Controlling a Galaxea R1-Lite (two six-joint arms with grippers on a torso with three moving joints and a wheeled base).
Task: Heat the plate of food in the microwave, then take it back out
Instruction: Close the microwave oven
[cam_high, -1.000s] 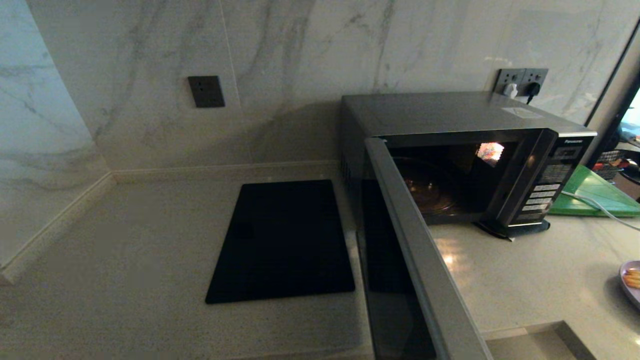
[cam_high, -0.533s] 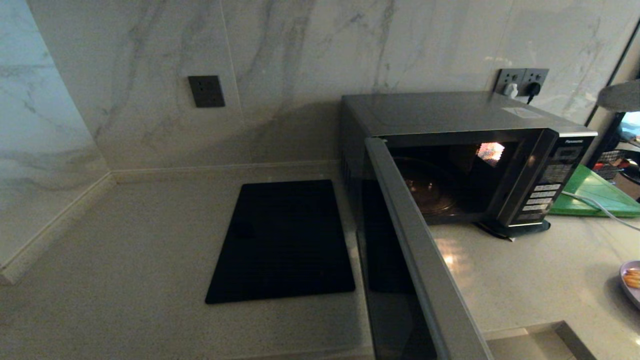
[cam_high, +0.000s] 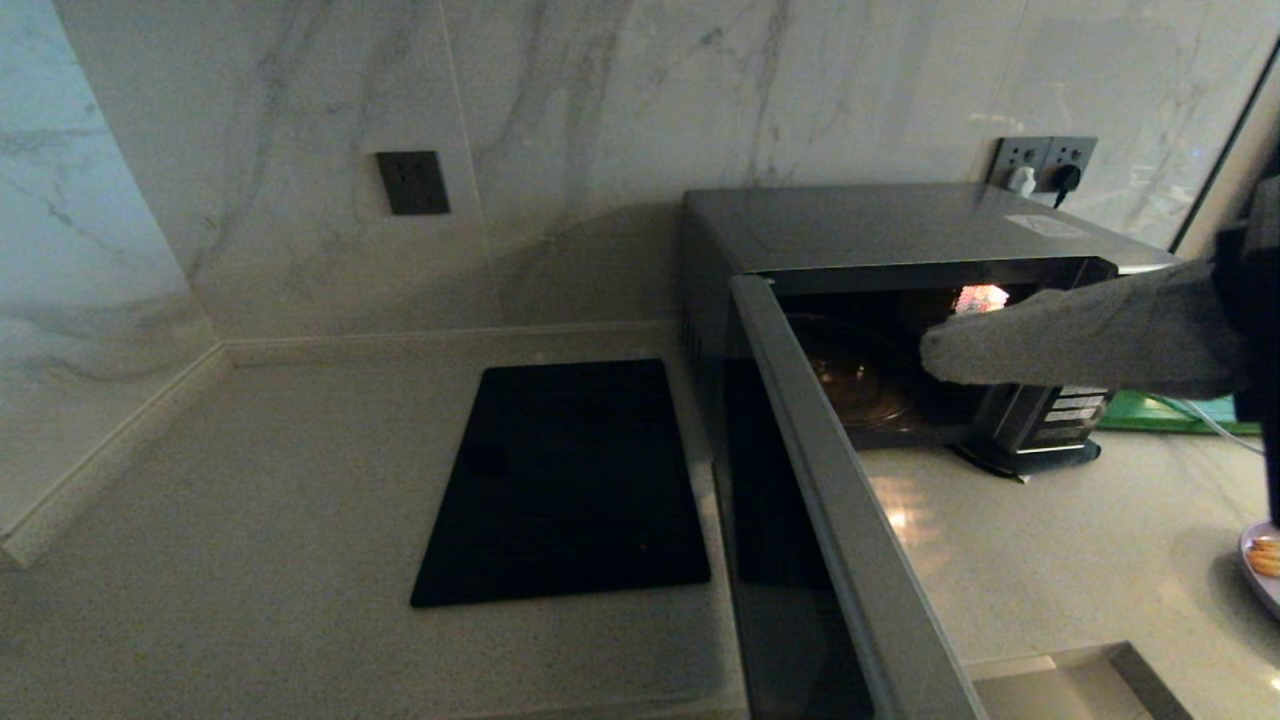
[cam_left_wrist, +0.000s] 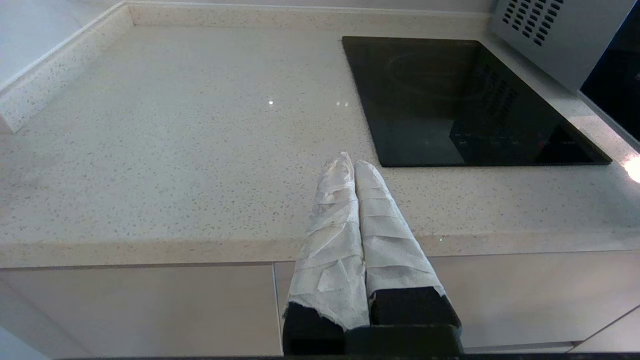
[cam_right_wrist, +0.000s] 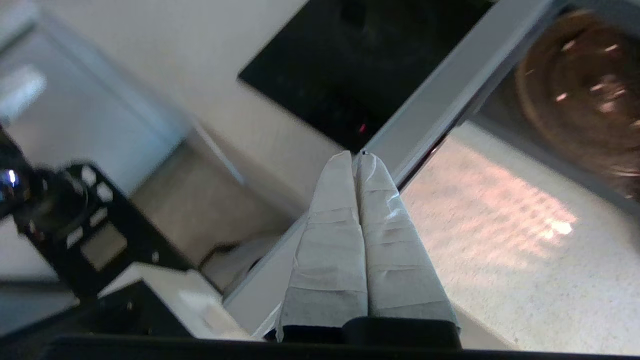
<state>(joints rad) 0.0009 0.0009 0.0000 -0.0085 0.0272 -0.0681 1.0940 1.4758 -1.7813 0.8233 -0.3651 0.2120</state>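
With the microwave (cam_high: 900, 300) door standing open and the plate of food (cam_high: 1262, 565) sitting on the counter (cam_high: 1050, 540) at far right, the right gripper (cam_high: 935, 355), fingers pressed together and empty, is hovering before the cavity, suggesting 1 next move: pushing the door; the left gripper (cam_left_wrist: 348, 161), also closed, is parked.

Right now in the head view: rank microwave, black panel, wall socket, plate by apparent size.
1. microwave, open door nearest the camera
2. black panel
3. wall socket
4. plate, cut off by the frame edge, so its rank is unsure
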